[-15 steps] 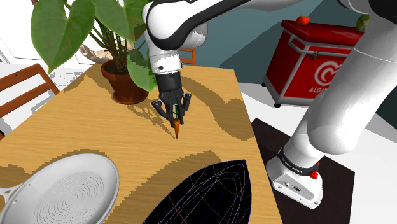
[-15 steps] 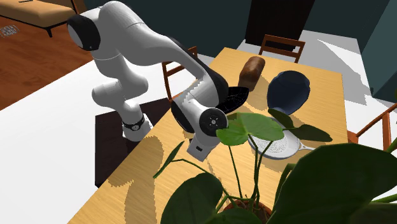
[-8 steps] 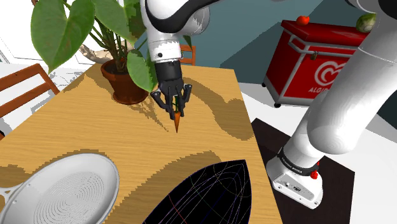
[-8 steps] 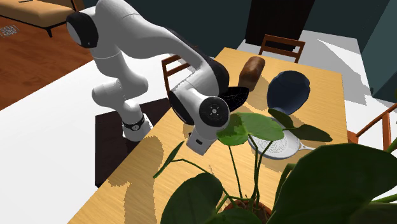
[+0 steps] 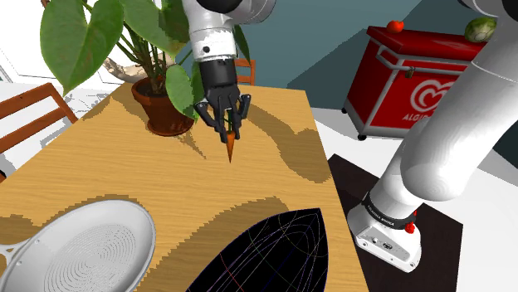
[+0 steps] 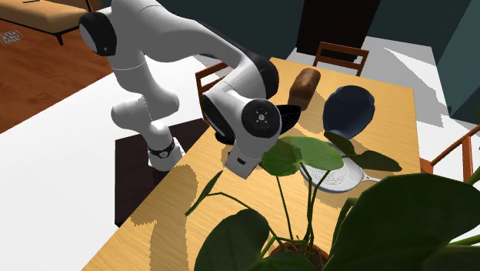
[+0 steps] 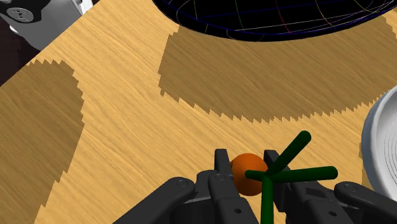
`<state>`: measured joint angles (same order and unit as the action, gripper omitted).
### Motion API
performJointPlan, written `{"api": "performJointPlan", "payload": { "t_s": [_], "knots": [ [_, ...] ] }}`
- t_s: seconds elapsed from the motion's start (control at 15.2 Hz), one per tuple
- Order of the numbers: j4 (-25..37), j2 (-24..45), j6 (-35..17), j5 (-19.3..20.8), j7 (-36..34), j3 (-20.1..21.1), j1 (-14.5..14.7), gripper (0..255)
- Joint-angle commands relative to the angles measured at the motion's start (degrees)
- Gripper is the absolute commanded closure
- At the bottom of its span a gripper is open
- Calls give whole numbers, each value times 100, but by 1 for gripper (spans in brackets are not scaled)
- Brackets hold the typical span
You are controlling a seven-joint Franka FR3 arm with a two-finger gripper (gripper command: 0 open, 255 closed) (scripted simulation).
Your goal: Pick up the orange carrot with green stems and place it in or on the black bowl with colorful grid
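I've got the pincer [image 5: 227,128] clamped on the carrot [image 5: 230,150], which hangs below it seemingly clear of the desk [image 5: 100,174]; carrying it to the bowl [image 5: 274,249], well apart, and releasing remain.

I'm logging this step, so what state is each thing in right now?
Tool: shut on the carrot, above the table.
Carrot: held, tip pointing down, off the table.
Black bowl: on the table, nothing in the part shown.
Strainer: on the table, empty.
Potted plant: upright on the table.
Red cooler: lid closed.
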<state>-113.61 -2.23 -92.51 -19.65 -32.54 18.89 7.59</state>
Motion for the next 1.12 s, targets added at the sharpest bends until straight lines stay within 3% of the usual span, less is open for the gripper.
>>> {"api": "performJointPlan", "payload": {
  "t_s": [0.0,0.92,1.06],
  "knots": [
    [113,-34,148,-2,-27,-11,-9,255],
    [1096,-105,1163,-21,-306,-57,-41,255],
    [982,-232,1140,-92,-390,-8,7,255]
  ]
}}
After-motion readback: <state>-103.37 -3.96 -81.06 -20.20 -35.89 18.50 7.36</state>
